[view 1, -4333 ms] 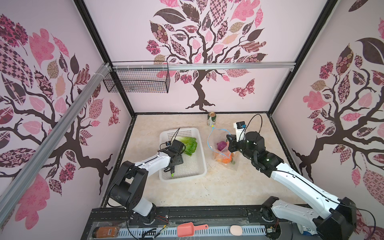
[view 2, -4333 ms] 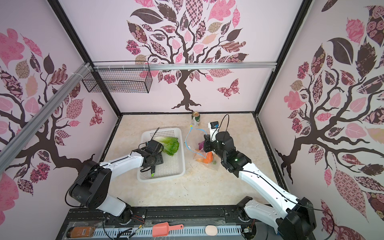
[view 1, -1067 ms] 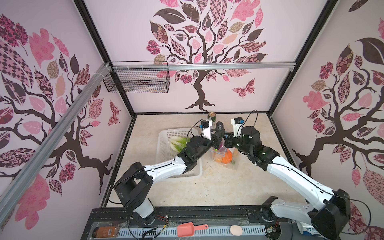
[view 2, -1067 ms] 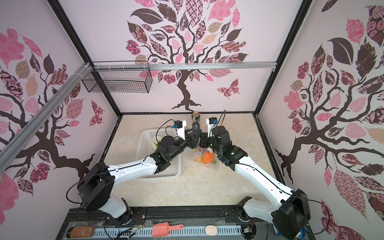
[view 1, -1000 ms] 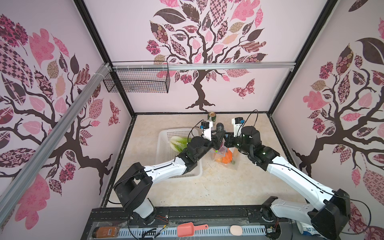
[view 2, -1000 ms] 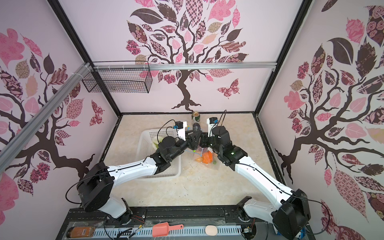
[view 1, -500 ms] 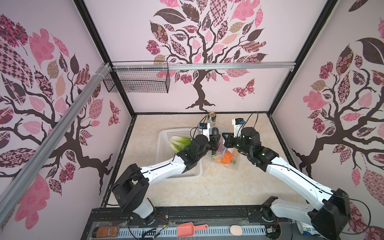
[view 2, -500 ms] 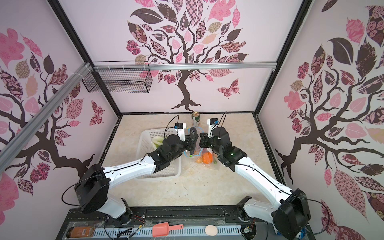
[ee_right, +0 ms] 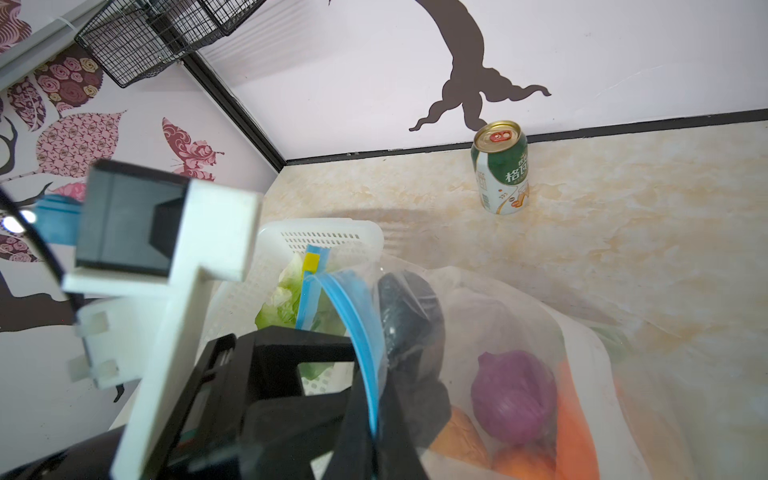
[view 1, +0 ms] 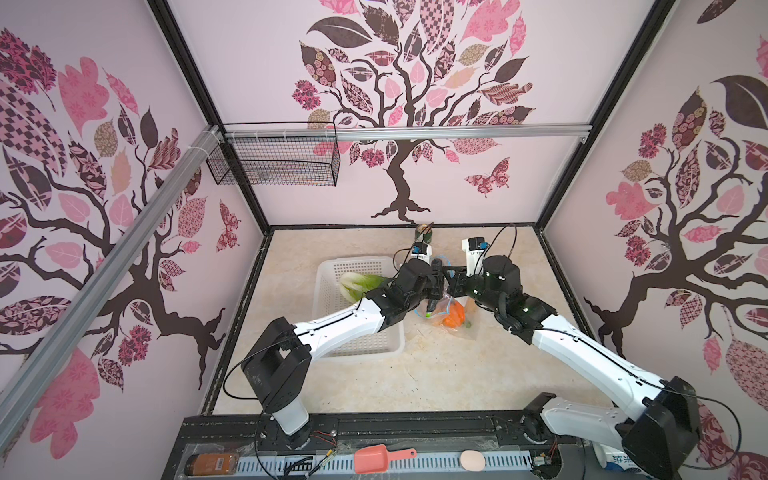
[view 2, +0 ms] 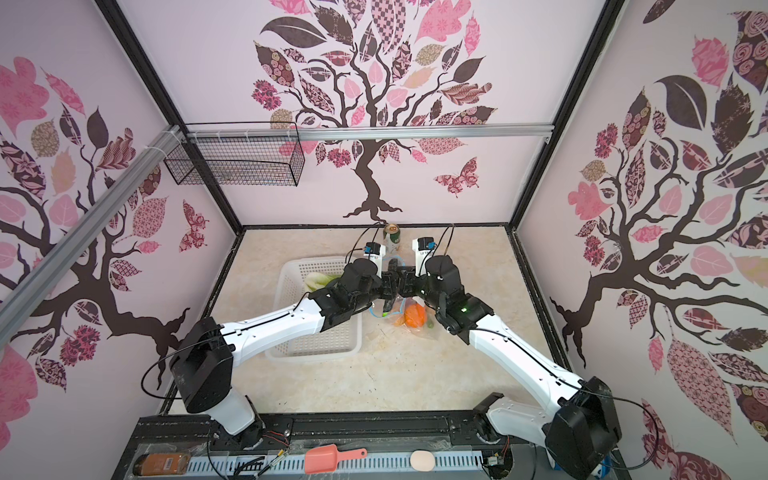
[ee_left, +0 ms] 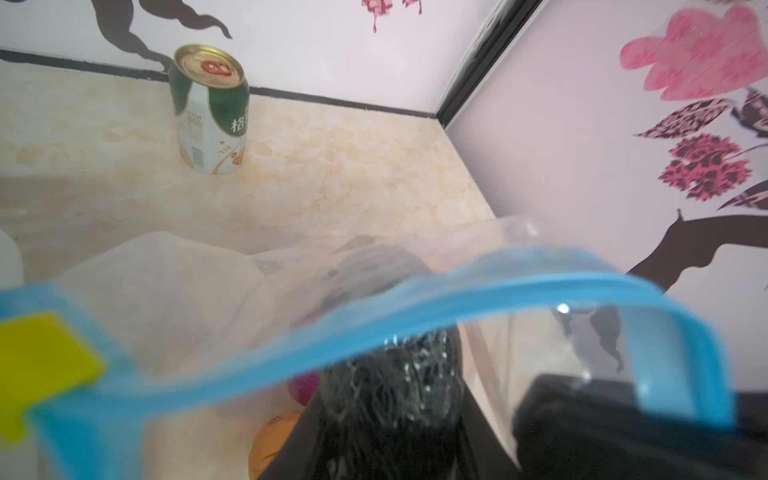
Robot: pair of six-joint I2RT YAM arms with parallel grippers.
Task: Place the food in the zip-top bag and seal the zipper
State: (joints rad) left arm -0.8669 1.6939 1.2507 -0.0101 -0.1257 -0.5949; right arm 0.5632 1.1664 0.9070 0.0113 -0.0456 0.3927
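Step in hand: I judge I am loading the dark, knobbly toy cucumber [ee_right: 409,316] into the large, clear, crinkly zip-top bag [ee_right: 519,299]. It stands nearly upright just inside the mouth, above the food that lies lower down.
My left gripper [view 2: 386,291]: it hangs over the bag's mouth with a jaw on either side of the cucumber. Seen through the plastic, I cannot tell whether the jaws press on it or stand off it.
My right gripper [ee_right: 370,390]: pressed together, pinching the thin light-blue zipper strip [ee_left: 415,328] at the bag's rim and holding it up. That arches the mouth open as a target for my other arm.
Zipper: unsealed along all I can see. Its small yellow slider tab [ee_right: 311,262] sits at the end towards the basket, out of the way of the opening.
In the bag: a round purple onion [ee_right: 513,395] with an orange carrot [ee_right: 577,415] touching it. Other orange and tan pieces lie beneath, too crowded to name.
Left to load: the green leafy lettuce [view 1: 359,284], lying in the white perforated plastic basket [view 1: 332,332] just beside the bag on the marbled beige worktop [view 1: 415,374].
Not food: the green-and-white drink can [ee_right: 500,170] stands upright near the back wall, well apart from the bag.
Next, as I judge it: the cucumber should drop clear of the rim before my left arm withdraws. The limp wall could fold in if my pinch slackens.
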